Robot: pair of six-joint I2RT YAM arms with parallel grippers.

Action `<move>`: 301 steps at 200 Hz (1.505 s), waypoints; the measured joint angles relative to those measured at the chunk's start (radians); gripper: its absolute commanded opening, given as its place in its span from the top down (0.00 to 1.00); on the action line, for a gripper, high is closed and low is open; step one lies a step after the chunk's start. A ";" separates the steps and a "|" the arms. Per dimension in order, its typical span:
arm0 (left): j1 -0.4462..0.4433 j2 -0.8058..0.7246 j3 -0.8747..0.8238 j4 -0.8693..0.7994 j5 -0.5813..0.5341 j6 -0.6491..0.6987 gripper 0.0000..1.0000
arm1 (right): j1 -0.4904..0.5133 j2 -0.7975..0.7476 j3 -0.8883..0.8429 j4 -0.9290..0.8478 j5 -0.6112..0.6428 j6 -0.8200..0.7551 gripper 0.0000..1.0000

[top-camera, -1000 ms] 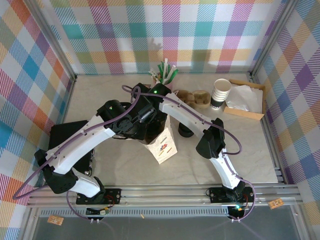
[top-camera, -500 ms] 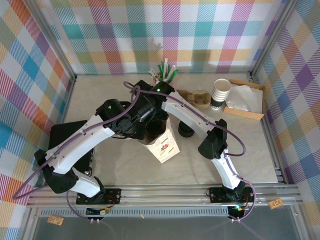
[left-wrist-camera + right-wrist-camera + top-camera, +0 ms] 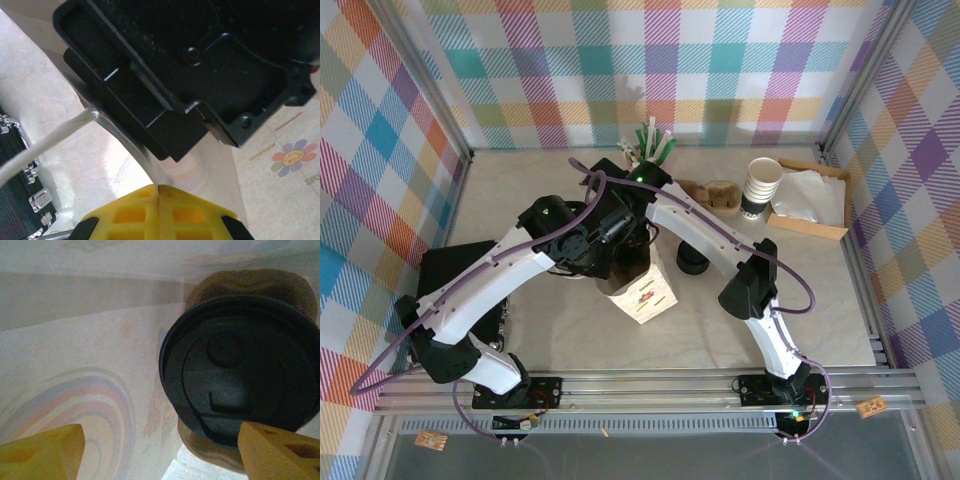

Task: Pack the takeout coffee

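Left arm (image 3: 490, 280) reaches from its base up and right, wrist angled down. Right arm (image 3: 705, 232) bends at the elbow and stretches left, its wrist just beside the left wrist. Left gripper (image 3: 159, 210): yellow pads pressed together, no gap. Right gripper (image 3: 160, 455): yellow fingers (image 3: 42, 450) set wide apart, nothing between them.

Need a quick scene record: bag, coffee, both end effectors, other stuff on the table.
bag: white paper, printed, upright mid-table, both arms over it
coffee: inside the bag, black lid seen from above, brown cardboard around it
left end effector: shut, pinching the bag's thin white rim
right end effector: inside the bag, fingers apart above the lid
also present: stack of white cups, black lid stack
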 measured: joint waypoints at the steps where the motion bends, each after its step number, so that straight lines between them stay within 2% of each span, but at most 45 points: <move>1: 0.000 0.000 0.001 0.000 0.000 0.000 1.00 | 0.000 -0.002 -0.002 0.002 -0.002 0.000 0.25; 36: -0.001 0.003 0.016 -0.013 -0.001 0.004 1.00 | 0.000 -0.060 -0.083 0.077 -0.076 0.000 0.29; 85: -0.001 0.003 0.022 -0.024 -0.007 0.016 1.00 | -0.002 -0.065 -0.095 0.109 -0.120 0.007 0.30; 99: -0.001 0.001 0.022 -0.021 -0.010 0.022 0.92 | -0.002 -0.068 -0.095 0.113 -0.120 0.016 0.29; 133: -0.001 -0.021 0.012 0.013 -0.018 0.039 0.66 | -0.002 -0.074 -0.074 0.119 -0.120 0.036 0.27; 143: -0.001 -0.034 0.005 0.032 -0.022 0.044 0.62 | -0.002 -0.075 -0.061 0.118 -0.117 0.046 0.28; 191: -0.001 -0.093 -0.041 0.109 -0.025 0.072 0.54 | -0.001 -0.075 -0.007 0.119 -0.098 0.089 0.29; 245: -0.001 -0.175 -0.144 0.172 -0.014 0.093 0.54 | 0.006 -0.095 0.010 0.134 -0.075 0.106 0.30; 265: 0.001 -0.211 -0.190 0.198 -0.006 0.092 0.47 | 0.011 -0.095 0.010 0.134 -0.064 0.106 0.30; 301: 0.003 -0.239 -0.213 0.245 0.017 0.093 0.41 | 0.018 -0.095 0.035 0.126 -0.037 0.109 0.31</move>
